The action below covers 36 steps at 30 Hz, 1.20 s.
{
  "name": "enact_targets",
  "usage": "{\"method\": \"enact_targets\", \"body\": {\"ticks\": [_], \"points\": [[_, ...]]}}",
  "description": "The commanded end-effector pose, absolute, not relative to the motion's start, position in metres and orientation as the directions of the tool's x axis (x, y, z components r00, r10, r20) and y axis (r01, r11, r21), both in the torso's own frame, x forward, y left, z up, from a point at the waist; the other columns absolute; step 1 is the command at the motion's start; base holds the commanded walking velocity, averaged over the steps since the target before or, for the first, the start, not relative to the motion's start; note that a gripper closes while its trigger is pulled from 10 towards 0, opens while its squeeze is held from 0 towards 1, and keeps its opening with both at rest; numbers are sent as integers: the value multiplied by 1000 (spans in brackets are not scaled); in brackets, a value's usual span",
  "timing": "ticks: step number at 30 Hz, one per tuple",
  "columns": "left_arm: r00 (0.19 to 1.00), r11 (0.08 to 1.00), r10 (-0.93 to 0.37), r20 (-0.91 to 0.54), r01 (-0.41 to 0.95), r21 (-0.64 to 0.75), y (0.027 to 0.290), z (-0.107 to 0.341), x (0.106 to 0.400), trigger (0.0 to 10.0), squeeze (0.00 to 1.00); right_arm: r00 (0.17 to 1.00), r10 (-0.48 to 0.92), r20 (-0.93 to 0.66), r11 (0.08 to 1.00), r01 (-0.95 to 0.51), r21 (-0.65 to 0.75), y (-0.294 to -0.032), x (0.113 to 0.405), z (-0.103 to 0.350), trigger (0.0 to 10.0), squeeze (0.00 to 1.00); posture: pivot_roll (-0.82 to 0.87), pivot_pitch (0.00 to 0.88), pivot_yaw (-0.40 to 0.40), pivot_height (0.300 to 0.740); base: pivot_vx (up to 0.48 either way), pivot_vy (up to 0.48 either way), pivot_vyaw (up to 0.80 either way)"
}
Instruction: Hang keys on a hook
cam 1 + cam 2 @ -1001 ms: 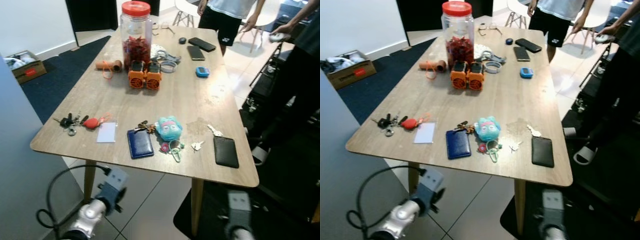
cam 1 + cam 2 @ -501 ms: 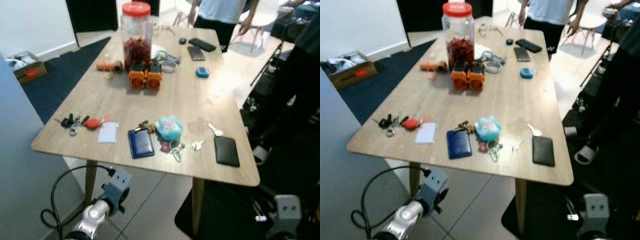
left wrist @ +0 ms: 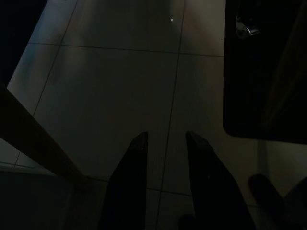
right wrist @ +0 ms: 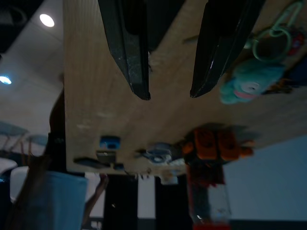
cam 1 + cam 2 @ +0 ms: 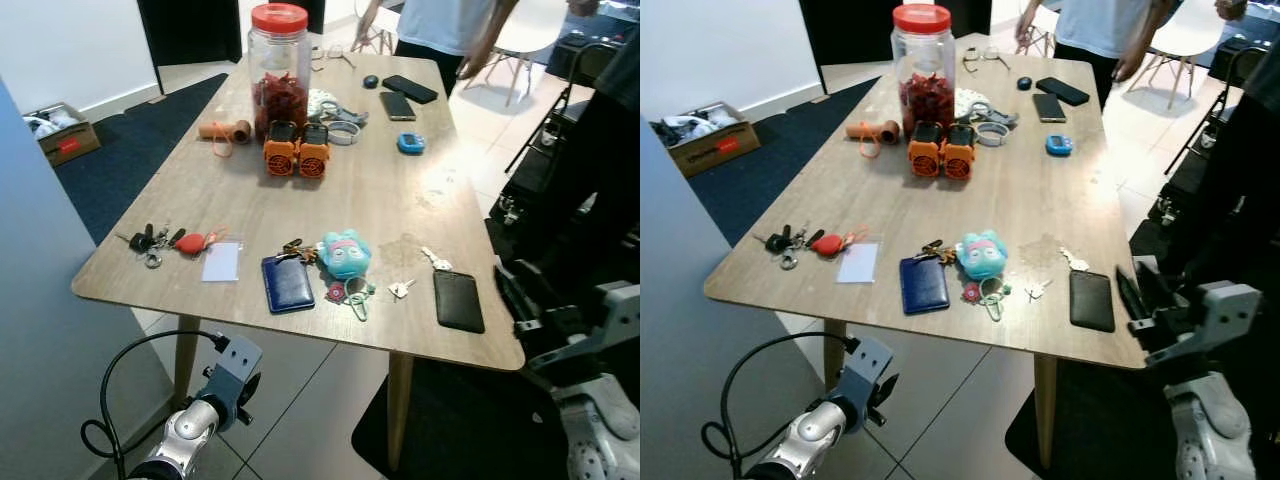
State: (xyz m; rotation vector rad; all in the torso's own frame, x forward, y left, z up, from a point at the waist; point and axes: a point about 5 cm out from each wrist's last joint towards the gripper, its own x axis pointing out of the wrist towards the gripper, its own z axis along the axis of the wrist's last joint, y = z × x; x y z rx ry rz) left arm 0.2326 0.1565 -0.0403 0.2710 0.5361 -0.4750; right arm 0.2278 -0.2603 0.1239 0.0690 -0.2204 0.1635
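Three sets of keys lie along the near part of the wooden table. A bunch with a red fob is at the left. Keys on a teal plush toy are in the middle, beside a blue wallet. Two small loose keys lie by a black wallet. My right gripper is raised at the table's front right edge, just right of the black wallet, open and holding nothing. My left gripper hangs low over the floor tiles, its fingers a little apart.
A red-lidded jar, two orange gadgets, a roll, phones and small items fill the table's far half. One person stands at the far end, another close on the right. A cardboard box sits on the floor to the left.
My right arm has come up from below the table to its front right edge. The head camera has shifted slightly; the items on the table lie as before.
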Motion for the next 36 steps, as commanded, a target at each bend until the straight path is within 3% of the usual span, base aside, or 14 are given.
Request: {"method": "enact_targets", "body": {"ticks": [1,4,8,16,21,36], "points": [[756,864,-353,-550,489,118,158,-43,229,10000,0,976,74,205,994,-88,59,-271,229,126,10000,0,56,17,-48,740,0,0,0],[754,863,-353,-554,491,119,159,-44,227,10000,0,982,-7,189,999,-4,54,-278,237,133,10000,0,52,18,-44,740,0,0,0],[750,860,-355,-558,496,120,156,-44,227,10000,0,994,-78,80,994,84,-76,-282,256,132,10000,0,43,20,-36,740,0,0,0],[756,858,-355,-550,498,130,152,-41,233,10000,0,997,-65,-43,989,59,-139,-261,296,119,10000,0,45,32,-38,740,0,0,0],[763,863,-346,-546,487,134,153,-41,233,10000,0,996,36,-84,991,-47,-125,-234,315,115,10000,0,55,41,-46,740,0,0,0],[777,877,-329,-537,462,130,157,-41,231,10000,0,944,326,-58,926,-331,-180,-181,312,103,10000,0,66,40,-64,740,0,0,0]]}}
